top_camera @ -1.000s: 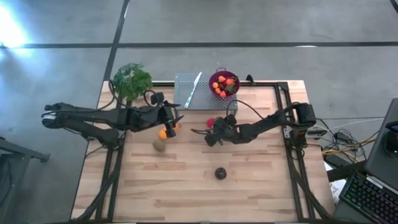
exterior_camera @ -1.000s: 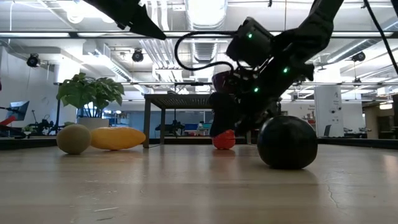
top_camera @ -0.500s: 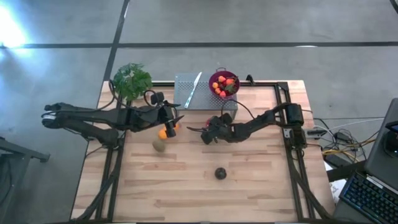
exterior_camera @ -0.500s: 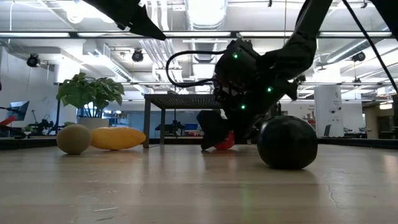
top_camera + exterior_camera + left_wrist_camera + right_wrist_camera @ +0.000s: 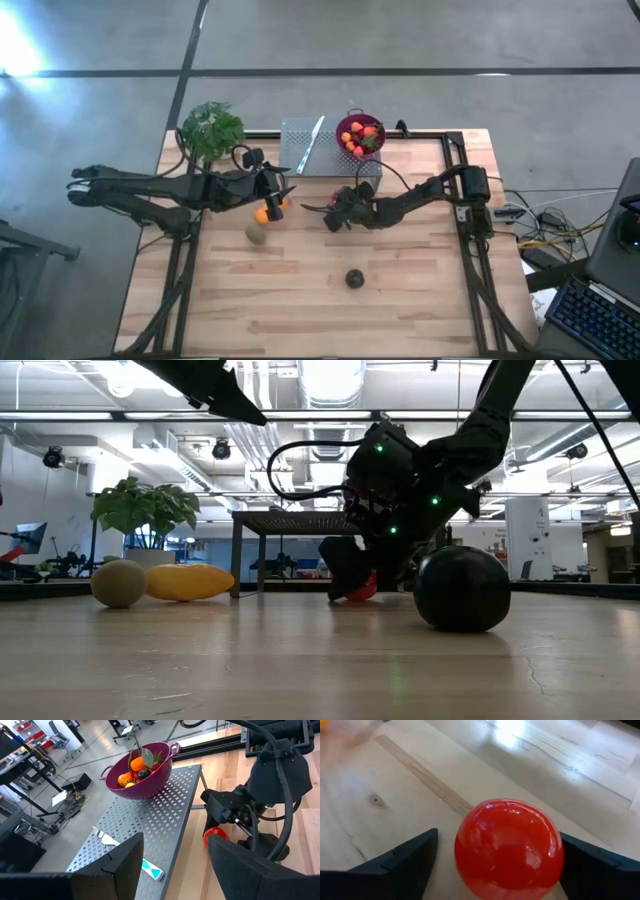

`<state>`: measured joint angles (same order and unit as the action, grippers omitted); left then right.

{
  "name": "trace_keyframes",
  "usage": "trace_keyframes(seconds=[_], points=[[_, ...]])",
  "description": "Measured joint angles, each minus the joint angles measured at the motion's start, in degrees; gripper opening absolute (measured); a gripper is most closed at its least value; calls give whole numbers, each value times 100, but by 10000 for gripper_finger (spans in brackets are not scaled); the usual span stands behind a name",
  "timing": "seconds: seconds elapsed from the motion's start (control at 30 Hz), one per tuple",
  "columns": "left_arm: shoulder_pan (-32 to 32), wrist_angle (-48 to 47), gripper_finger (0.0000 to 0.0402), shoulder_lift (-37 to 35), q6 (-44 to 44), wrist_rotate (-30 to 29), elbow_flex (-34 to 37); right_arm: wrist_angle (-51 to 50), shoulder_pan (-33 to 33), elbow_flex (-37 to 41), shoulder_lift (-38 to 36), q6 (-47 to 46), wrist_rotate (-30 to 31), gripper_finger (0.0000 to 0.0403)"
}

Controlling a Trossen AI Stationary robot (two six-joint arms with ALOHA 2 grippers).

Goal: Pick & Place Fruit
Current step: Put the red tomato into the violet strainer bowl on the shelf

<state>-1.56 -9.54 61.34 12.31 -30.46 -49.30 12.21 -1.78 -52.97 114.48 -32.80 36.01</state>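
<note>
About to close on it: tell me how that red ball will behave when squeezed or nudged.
The red ball is round with nothing bracing it on the bare table, so it will probably roll if nudged. Its glossy skin looks slippery; it may squirt out from the right gripper if the jaws close off-centre. It looks hard.

A wooden plank table (image 5: pixel 300 290) on a dark metal frame stands on a grey concrete floor (image 5: pixel 400 40) crossed by dark lines. Beyond the table's edge the room is open, with white ceiling pipes (image 5: pixel 300 430), strip lights and pillars (a workshop look).
</note>
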Motion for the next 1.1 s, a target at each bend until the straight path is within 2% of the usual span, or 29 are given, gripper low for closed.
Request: trace_keyframes(seconds=[0.27, 0.37, 0.47, 0.63, 0.73, 0.9, 1.0, 1.1], points=[[0, 0, 227, 0, -37, 0, 0, -5, 2, 4, 0, 0, -44, 266], [0, 1, 227, 0, -39, 0, -1, -7, 2, 7, 0, 0, -46, 248], [0, 2, 227, 0, -40, 0, 0, -7, 2, 7, 0, 0, -48, 250], [0, 2, 227, 0, -47, 0, 0, -18, 2, 7, 0, -2, -59, 276], [0, 2, 227, 0, -50, 0, -2, -16, 2, 9, -2, -4, -68, 270], [0, 2, 227, 0, -54, 2, -2, -131, 5, 23, -159, 29, -390, 247], [0, 4, 227, 0, -56, 0, -2, -306, 45, 28, -361, 62, -615, 249], [-2, 1, 227, 0, -60, 2, -2, -589, 107, 26, -567, 93, -889, 269]])
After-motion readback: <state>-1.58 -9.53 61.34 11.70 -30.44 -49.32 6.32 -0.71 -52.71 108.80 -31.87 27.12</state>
